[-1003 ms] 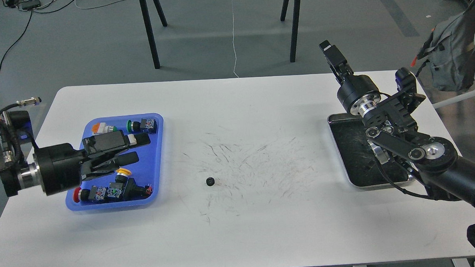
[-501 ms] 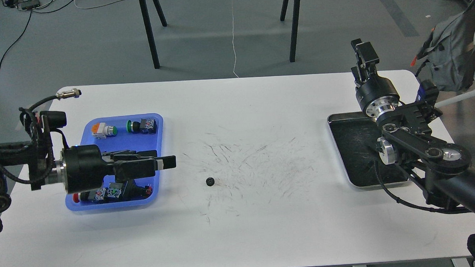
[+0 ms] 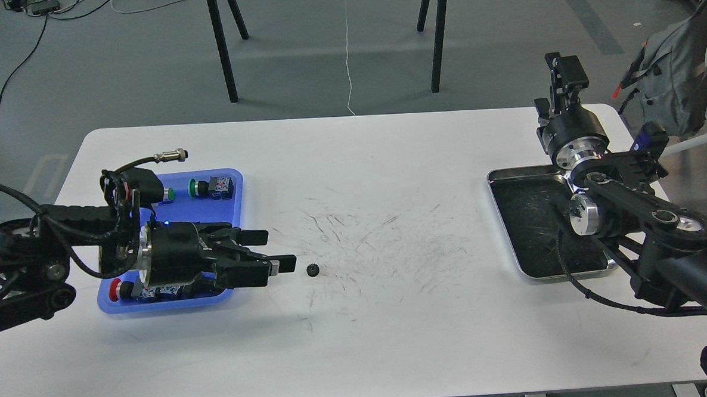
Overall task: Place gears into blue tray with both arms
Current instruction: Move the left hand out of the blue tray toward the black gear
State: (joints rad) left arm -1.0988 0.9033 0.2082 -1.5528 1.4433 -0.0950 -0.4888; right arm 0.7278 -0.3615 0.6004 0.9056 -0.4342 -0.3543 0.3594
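One small black gear [image 3: 313, 270] lies on the white table, just right of my left gripper [image 3: 279, 250]. That gripper reaches out past the right rim of the blue tray [image 3: 236, 194], its two fingers open and empty, the lower fingertip a short way from the gear. My left arm covers much of the tray. My right gripper [image 3: 566, 73] points up and away at the table's far right corner, behind the steel tray; its fingers cannot be told apart. No second gear shows.
Push-button switches lie in the blue tray, among them a green-capped one [image 3: 208, 187] and a red-capped one [image 3: 116, 289]. A steel tray [image 3: 512, 215] with a dark scratched bottom sits at the right under my right arm. Chair legs stand beyond the table's far edge.
My left gripper swung from over the blue tray rightward, past its rim, to just beside the gear, fingers open. My right gripper moved right and back toward the far corner.
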